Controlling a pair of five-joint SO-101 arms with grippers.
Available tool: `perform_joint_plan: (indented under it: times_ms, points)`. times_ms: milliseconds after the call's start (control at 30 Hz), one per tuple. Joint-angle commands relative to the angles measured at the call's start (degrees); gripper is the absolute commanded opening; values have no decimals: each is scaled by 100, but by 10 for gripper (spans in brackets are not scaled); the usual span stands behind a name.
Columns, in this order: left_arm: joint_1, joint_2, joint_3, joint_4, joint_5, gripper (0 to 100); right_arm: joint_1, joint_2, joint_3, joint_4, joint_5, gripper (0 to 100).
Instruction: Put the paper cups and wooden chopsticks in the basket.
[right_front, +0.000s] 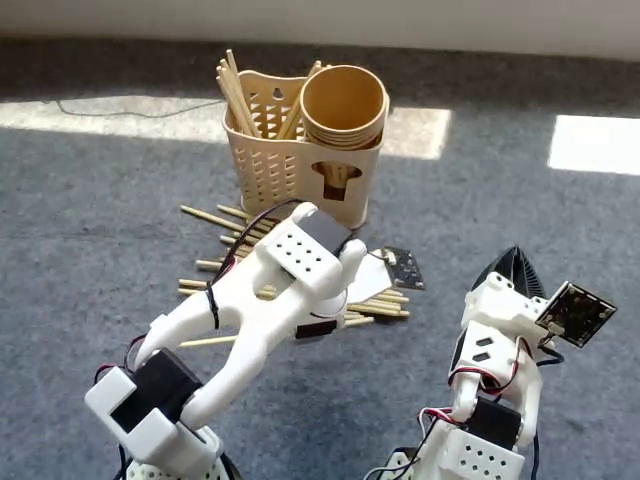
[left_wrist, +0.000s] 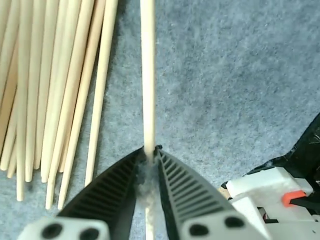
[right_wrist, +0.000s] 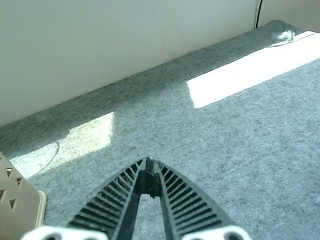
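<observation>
left gripper (left_wrist: 148, 150): jaws pinched shut on a single chopstick (left_wrist: 147, 75), a long stretch sticking out ahead of them. It sits apart from the loose pile (left_wrist: 50, 100) on the carpet (left_wrist: 240, 75), which lies just near of the basket (right_front: 290, 170). The paper cups (right_front: 343, 105) are stacked in the basket's right side, and some chopsticks (right_front: 238, 95) stand in its left. right gripper (right_wrist: 148, 175): jaws closed on nothing, parked well to the right.

Suggest: lift straight up first so the long end clears the pile. Thin pinch, so it will probably pivot; go slow. Tip it upright, come in over the basket's left side, get the tip below the rim, then release. Keep off the cup stack.
</observation>
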Motion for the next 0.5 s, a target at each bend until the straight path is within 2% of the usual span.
perform_joint_plan:
  times_ms: [0, 200, 333, 467]
  points:
    - [48, -391, -444, 229, -53, 6, -31, -40, 488, -154, -18, 6]
    - [40, -1464, -488, 229, -44, 6, -48, -40, 488, -154, 176, 6]
    - [-198, -1921, -505, 193, 97, 6, -48, -40, 488, -154, 176, 6]
    - [-541, -2132, -1024, 193, 396, 6, -48, -40, 488, -154, 176, 6]
